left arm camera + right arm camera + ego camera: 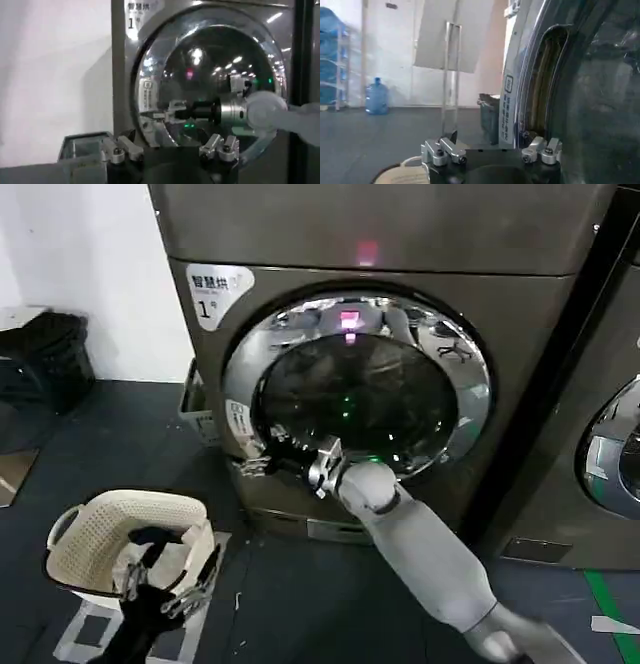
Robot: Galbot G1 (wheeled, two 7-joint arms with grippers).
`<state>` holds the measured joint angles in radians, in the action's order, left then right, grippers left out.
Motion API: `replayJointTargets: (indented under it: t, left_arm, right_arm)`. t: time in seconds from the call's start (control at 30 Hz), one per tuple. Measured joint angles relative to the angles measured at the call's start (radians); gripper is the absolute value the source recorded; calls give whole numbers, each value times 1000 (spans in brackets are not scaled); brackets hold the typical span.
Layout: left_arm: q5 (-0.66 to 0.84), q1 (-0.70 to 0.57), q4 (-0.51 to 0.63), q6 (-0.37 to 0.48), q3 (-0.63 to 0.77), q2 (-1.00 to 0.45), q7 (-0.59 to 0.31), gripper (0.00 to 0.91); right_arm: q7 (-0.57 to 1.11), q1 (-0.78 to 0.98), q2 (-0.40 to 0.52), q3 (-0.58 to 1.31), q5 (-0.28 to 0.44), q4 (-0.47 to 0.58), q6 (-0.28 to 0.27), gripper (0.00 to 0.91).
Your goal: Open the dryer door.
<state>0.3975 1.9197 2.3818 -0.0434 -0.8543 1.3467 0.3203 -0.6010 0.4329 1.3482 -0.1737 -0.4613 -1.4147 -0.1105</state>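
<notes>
Ahead, dryer (520, 334) fills view, bronze-grey, "1" label upper left corner. Dryer door (455, 344) chrome-ringed, dark glass, appears shut against front. Neighbouring machine (610, 454) to right. Dark floor (130, 434), white wall (90, 264) behind. Cream laundry basket (95, 529) on floor, dark item inside. Right claw (262, 456) at door's left rim, fingers spread. Left claw (165, 584) low beside basket, fingers spread.

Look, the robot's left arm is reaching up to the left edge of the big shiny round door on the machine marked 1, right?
Not quite: it is the right arm. The head view shows the right tool at the left edge of the big round chrome-ringed dryer door on the dark bronze-grey dryer marked 1. The left tool waits low by the cream plastic laundry basket.
</notes>
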Motion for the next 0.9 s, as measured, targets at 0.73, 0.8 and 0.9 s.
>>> replayJointTargets:
  t: [0.73, 0.8, 0.9]
  left_arm:
    - [263, -280, -339, -16, -195, -296, 116, 907]
    - [283, -300, -366, -18, -187, -320, 116, 907]
    - [297, -330, -403, -24, -171, -362, 117, 907]
  right_arm:
    - [-403, 102, -122, 55, -43, -158, -17, 907]
    - [-434, 114, -130, 64, -44, -170, -17, 907]
    - [-474, 134, -147, 81, -47, -189, -18, 907]
